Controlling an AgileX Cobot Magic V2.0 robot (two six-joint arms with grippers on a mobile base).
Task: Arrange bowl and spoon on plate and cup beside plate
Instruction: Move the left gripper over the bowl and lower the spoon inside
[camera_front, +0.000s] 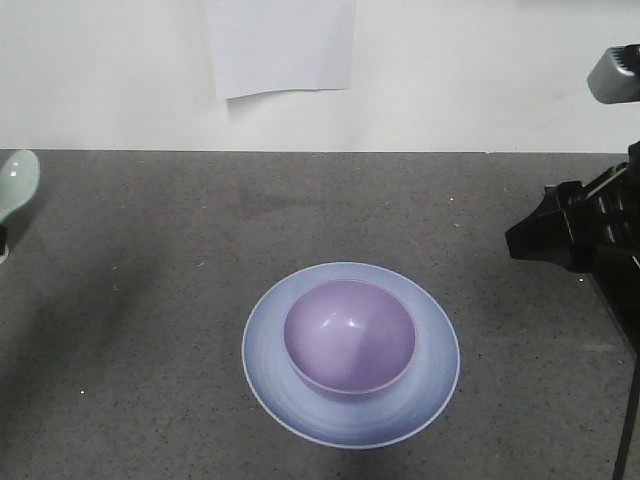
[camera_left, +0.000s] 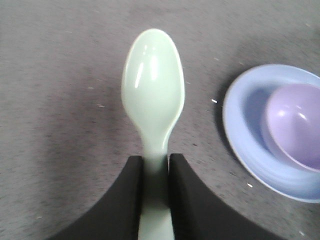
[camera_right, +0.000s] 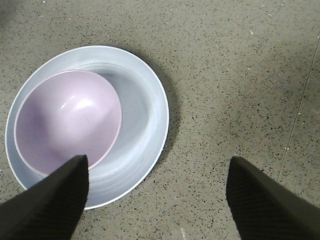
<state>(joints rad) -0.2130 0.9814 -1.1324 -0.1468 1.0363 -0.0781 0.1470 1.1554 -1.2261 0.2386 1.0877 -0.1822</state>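
The left jaws clench the handle of the spoon (camera_left: 152, 85), which points straight ahead of them, and the bowl (camera_left: 295, 125) on the plate (camera_left: 240, 125) lies to their right; the right jaws are released.

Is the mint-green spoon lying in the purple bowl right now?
No, the spoon is clamped by its handle in the left gripper over the table, away from the empty bowl.
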